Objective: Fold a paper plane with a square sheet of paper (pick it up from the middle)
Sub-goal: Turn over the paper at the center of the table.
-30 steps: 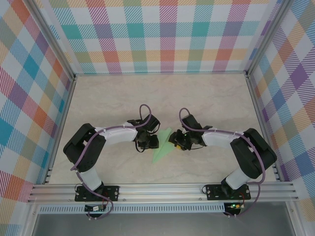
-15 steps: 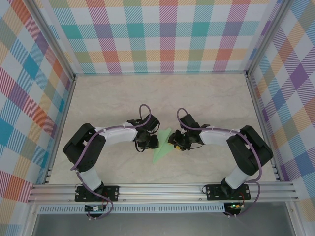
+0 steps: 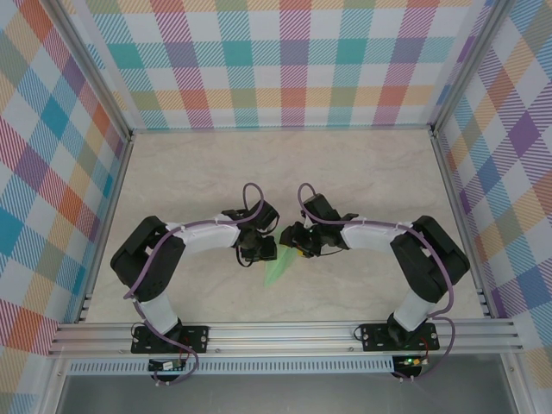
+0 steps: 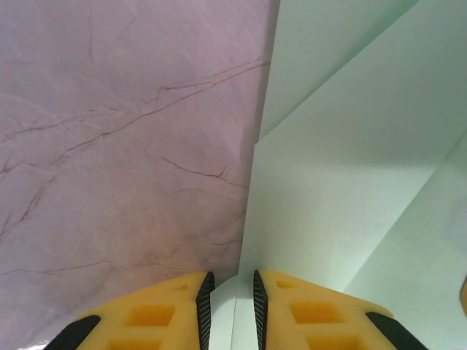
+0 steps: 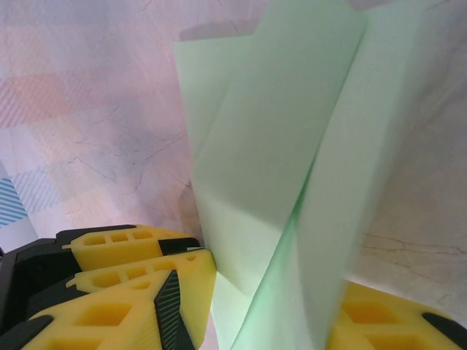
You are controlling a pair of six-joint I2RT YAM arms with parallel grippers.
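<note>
Paper plane point(image 3: 278, 269), a pale mint-green pointed fold of thin paper, sits between the two claws over the beige marbled table point(image 3: 362, 172), left gripper point(image 4: 231, 281) partly open at its edge, right gripper point(image 5: 270, 306) straddling its folds, grip unclear.

We note no legible writing anywhere: no text, label, brand mark, number or sign can be read on any surface in the three views.
</note>
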